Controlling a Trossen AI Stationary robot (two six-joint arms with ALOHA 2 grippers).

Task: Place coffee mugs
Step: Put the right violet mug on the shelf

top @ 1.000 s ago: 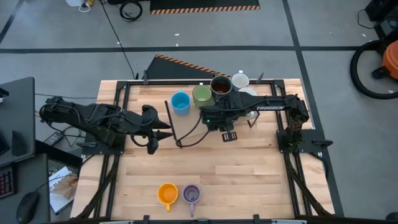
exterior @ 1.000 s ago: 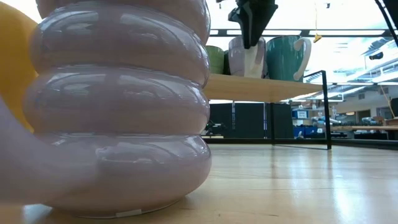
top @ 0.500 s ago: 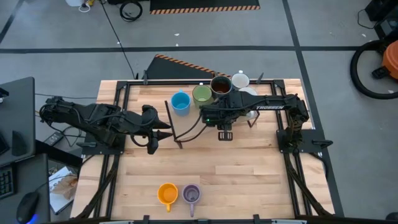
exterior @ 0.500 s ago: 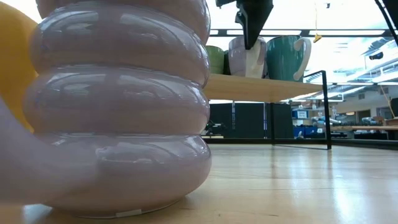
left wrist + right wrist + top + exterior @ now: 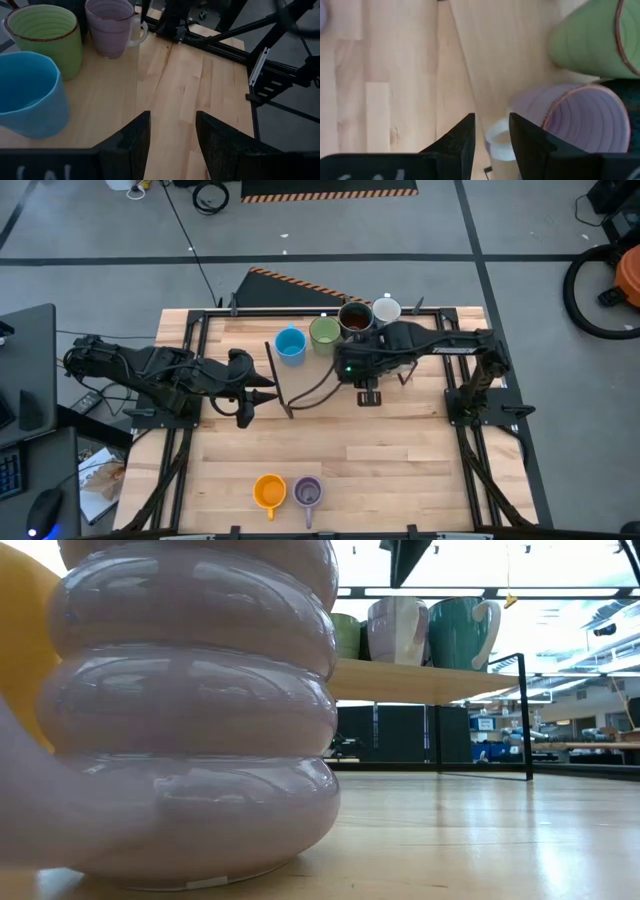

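Note:
At the far side stand a blue mug (image 5: 290, 345), a green mug (image 5: 324, 332), a dark brown mug (image 5: 355, 317) and a white mug (image 5: 386, 309). A purple mug (image 5: 570, 120) stands upright on its base beside the green mug (image 5: 42, 35). My right gripper (image 5: 491, 120) hangs open above the purple mug's handle (image 5: 497, 145), clear of it; in the low view it (image 5: 405, 555) is above the mug's rim. My left gripper (image 5: 172, 120) waits open at mid-left (image 5: 262, 392). An orange mug (image 5: 269, 492) and a second purple mug (image 5: 307, 492) stand near the front edge.
A black metal frame (image 5: 200, 330) runs round the table's edges. A dark cable (image 5: 300, 395) loops in the air from my right arm, between the two grippers. In the low view the near purple mug (image 5: 190, 710) fills the left half. Bare wood (image 5: 400, 460) lies between the far row and the near mugs.
My right gripper has risen from beside the purple mug in the far row, going up past its rim. The mug stays upright where it was.

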